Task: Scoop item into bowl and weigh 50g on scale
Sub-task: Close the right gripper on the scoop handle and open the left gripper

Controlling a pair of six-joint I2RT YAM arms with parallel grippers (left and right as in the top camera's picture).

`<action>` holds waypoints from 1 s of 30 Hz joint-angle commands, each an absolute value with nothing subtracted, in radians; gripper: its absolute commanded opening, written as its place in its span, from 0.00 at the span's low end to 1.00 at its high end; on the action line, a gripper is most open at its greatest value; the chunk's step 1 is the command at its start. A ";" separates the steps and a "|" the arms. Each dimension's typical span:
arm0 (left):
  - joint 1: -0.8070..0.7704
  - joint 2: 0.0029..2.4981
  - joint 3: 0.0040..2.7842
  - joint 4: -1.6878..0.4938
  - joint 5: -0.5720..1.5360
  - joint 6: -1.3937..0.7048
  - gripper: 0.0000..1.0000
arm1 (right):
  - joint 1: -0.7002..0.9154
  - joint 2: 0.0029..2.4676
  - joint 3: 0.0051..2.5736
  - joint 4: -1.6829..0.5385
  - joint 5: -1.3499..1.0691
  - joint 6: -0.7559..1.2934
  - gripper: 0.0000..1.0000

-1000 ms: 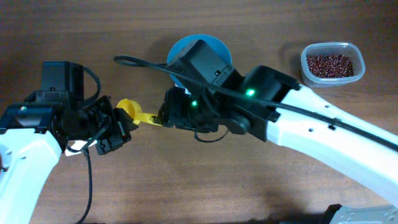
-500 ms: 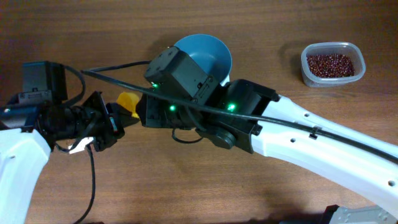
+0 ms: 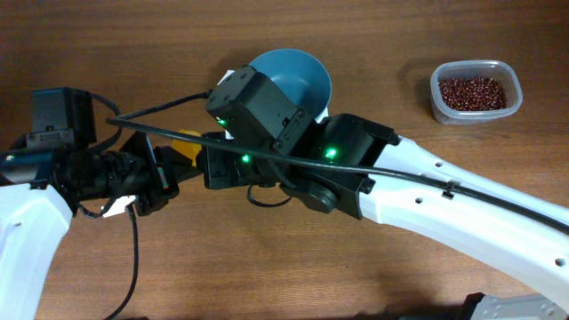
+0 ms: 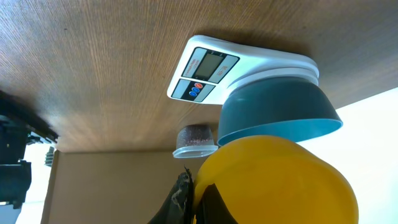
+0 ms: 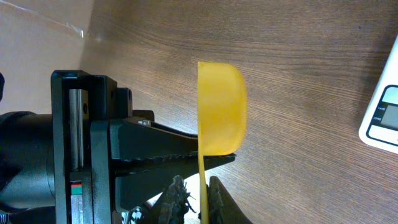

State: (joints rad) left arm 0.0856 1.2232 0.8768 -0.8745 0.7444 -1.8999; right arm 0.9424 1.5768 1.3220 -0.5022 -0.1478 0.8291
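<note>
The overhead isn't showing much of the spot where the two claws are meeting. The right arm (image 3: 418,191) is lying straight across it, pretty much hiding the scale and cutting off the near side of the blue bowl (image 3: 298,71).

The wrist cams are filling that in. The right wrist one is showing the right claw (image 5: 198,204) closing on the handle of the yellow scoop (image 5: 221,109), which is sitting edge-on with its cup out past the fingertips. The left claw (image 5: 224,157) is sitting side-on just beyond those fingertips. Its fingers are pressed together and crossing behind the handle right under the cup, and I can't tell if they're pinching anything.

The left wrist cam is looking past the scoop's rounded back and catching the bowl sitting on the white scale (image 4: 208,65) just beyond it, with the display and buttons showing.

The beans (image 3: 474,92) are sitting in the clear tub (image 3: 498,64), well apart from both claws, out past the bowl on the wooden table (image 3: 267,276).
</note>
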 commanded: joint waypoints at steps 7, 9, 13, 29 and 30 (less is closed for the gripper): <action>0.091 1.229 0.883 -0.875 0.737 -1.868 0.00 | 0.948 1.578 1.322 -0.495 -0.171 0.815 0.08; 0.091 1.229 0.883 -0.875 0.737 -1.861 0.00 | 0.948 1.578 1.322 -0.485 -0.168 0.815 0.08; 0.091 1.229 0.883 -0.875 0.737 -1.845 0.00 | 0.948 1.578 1.322 -0.470 -0.168 0.815 0.11; 0.090 1.229 0.883 -0.876 0.741 -1.781 0.00 | 0.948 1.578 1.322 -0.459 -0.133 0.815 0.15; 0.090 1.229 0.883 -0.876 0.741 -1.781 0.00 | 0.948 1.578 1.322 -0.459 -0.122 0.815 0.16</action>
State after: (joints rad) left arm 0.0921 1.2232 0.8772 -0.8703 0.7456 -1.8202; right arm 0.9424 1.5776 1.3216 -0.4843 -0.1471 0.8265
